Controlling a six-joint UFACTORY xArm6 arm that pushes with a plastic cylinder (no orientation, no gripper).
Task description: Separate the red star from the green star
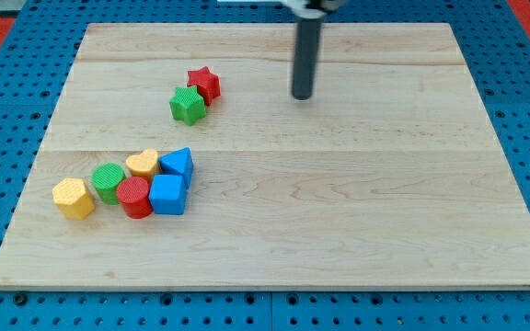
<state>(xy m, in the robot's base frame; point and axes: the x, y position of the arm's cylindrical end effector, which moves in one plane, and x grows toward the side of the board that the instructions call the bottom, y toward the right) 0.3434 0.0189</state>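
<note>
Tip (302, 96) right of touching ribbed red star (204, 83) & green star (188, 105); no fingers.

Pale wood board (339, 202) — matt, grained

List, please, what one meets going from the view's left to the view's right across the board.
yellow block → green cylinder → red cylinder → yellow heart → blue cube → green star → red star → my tip. The blue triangle block overlaps its neighbours, so I leave it out.
</note>
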